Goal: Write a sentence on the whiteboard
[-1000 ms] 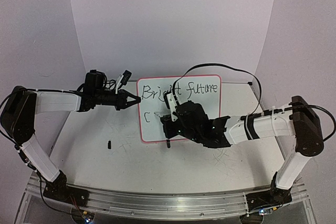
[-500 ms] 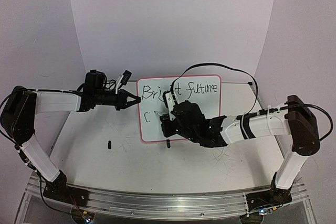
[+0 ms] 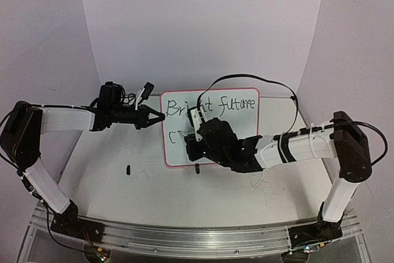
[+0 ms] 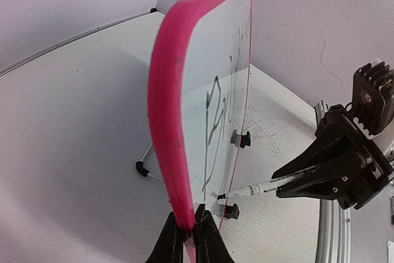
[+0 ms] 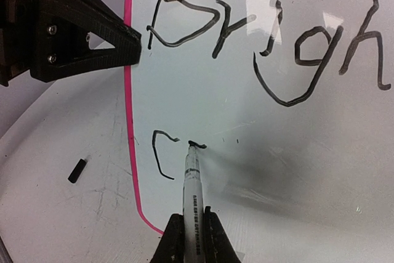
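The whiteboard (image 3: 240,121) stands upright at mid-table, its pink frame (image 4: 169,121) edge-on in the left wrist view. My left gripper (image 3: 161,117) (image 4: 189,229) is shut on that left edge. The sentence (image 3: 237,104) reads "Bright future" along the top line; below it stands a lone "c" (image 5: 159,152). My right gripper (image 3: 196,140) (image 5: 192,226) is shut on a white marker (image 5: 191,180) (image 4: 258,187). The marker's black tip touches the board just right of the "c", at a short fresh stroke (image 5: 197,145).
A small black cap (image 3: 128,169) (image 5: 76,170) lies on the table left of the board. Black clip feet (image 4: 241,138) hold the board's bottom edge, and a wire stand (image 4: 143,167) props it behind. A black cable (image 3: 246,79) arcs above the board.
My right arm has shifted slightly left with the marker, and a short new stroke has appeared right of the "c". The left arm and the board have not moved.
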Robot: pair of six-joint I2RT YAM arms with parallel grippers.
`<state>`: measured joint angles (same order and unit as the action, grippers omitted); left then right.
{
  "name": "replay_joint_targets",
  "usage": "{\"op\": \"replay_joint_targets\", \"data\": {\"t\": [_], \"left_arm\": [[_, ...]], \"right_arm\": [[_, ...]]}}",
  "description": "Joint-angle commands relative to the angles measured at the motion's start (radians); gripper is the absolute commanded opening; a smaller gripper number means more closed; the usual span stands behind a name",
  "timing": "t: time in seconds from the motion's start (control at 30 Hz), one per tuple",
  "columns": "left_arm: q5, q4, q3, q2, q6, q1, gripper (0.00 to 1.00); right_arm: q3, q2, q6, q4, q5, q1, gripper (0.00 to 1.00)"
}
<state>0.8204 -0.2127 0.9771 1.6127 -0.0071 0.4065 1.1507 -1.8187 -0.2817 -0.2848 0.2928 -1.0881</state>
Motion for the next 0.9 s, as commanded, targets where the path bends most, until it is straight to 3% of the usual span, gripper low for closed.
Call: {"op": "replay_joint_targets", "data": {"t": [0.0,0.87], "left_arm": [[-0.040,-0.056,0.028,-0.059,0.057,-0.006,0.00],[-0.039,-0.056,0.028,-0.056,0.058,-0.006,0.00]], "right_arm": [[0.037,-0.025,-0.004,0.005,-0.009,0.004,0.00],[-0.066,0.025,-0.056,0.026,-0.011,0.005,0.00]]}}
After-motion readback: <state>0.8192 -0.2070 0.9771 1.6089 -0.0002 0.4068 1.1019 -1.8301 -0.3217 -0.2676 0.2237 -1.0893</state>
